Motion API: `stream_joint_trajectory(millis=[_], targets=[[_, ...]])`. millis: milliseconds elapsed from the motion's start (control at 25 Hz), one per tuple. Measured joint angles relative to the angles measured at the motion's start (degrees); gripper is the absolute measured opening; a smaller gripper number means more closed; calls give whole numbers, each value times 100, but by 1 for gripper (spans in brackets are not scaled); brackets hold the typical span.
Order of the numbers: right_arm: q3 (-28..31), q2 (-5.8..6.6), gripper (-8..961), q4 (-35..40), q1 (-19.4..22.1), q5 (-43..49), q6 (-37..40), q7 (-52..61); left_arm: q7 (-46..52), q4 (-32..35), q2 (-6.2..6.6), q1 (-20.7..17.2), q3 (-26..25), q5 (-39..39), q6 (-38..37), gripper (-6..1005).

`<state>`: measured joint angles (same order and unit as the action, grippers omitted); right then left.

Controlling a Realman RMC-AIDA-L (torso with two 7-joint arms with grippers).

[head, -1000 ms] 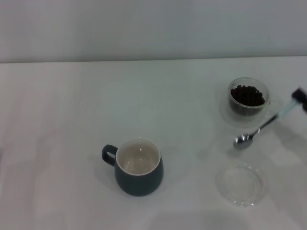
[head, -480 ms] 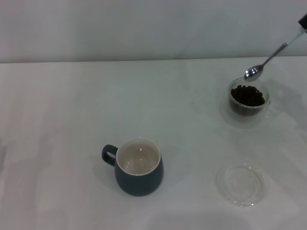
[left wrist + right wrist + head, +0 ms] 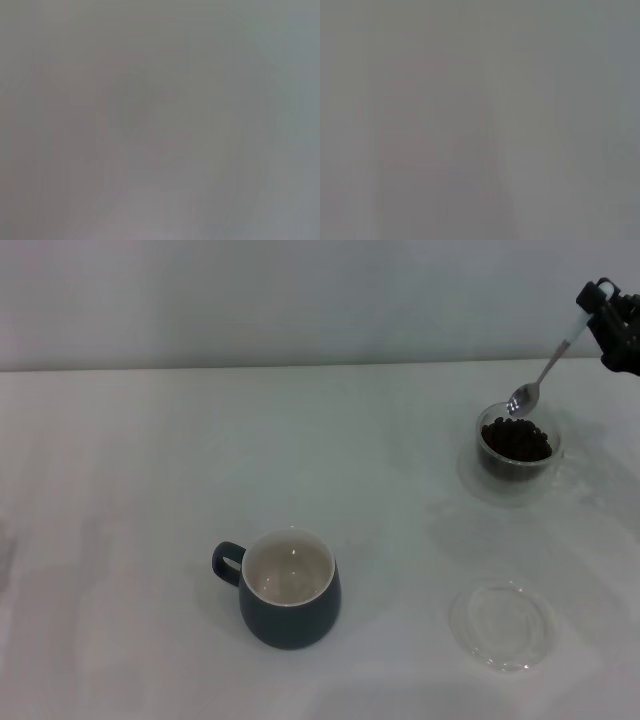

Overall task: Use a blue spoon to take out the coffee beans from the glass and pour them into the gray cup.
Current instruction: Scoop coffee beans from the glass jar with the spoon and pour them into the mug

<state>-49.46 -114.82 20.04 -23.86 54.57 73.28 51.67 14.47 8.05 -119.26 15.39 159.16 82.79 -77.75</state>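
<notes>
A: Spoon status? Quick.

B: The blue spoon (image 3: 545, 368) is pinched by its pale handle in the right gripper (image 3: 600, 312) at the far right edge of the head view, fingers clamped on the handle end. It hangs steeply, bowl tip down, just above the far rim of the glass (image 3: 519, 445).

A: Beans?

B: The coffee beans (image 3: 516, 438) sit heaped in the glass, none visible in the spoon bowl. The gray cup (image 3: 290, 587) is well apart, front-centre of the table (image 3: 150, 460), nothing seen inside it.

A: Left gripper?

B: Not in view; both wrist views show nothing usable.

A: Step?

B: Scoop entry, I'd say. Best bet: dip the bowl down along the inner wall, push under the heap, then level the spoon before lifting so beans don't roll off. Keep clear of the rim, since a knock could tip the glass. There's a clear saucer (image 3: 502, 624) near the front to avoid on the carry.
</notes>
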Motion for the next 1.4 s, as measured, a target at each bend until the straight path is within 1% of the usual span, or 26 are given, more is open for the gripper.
stream_joint_trajectory(millis=[280, 520, 640, 920, 1120, 1400], targets=[[-33, -6, 148, -58, 7, 2, -193, -330, -27, -5, 0, 74, 0, 0, 138, 729], [-137, 0, 148, -67, 49, 2, -404, -355, -32, -5, 6, 106, 1, 0, 201, 730], [-210, -4, 148, -71, 54, 1, -645, -431, -35, -5, 8, 117, 1, 0, 222, 729], [-255, -7, 148, -78, 56, 1, -792, -462, -42, -5, 9, 123, 1, 0, 225, 729], [-274, -8, 148, -249, 14, -32, -854, -373, -42, -8, 9, 124, 1, 0, 226, 730], [-258, -26, 149, -292, -28, -51, -1181, 206, -42, -67, 6, 200, 1, 0, 285, 729]])
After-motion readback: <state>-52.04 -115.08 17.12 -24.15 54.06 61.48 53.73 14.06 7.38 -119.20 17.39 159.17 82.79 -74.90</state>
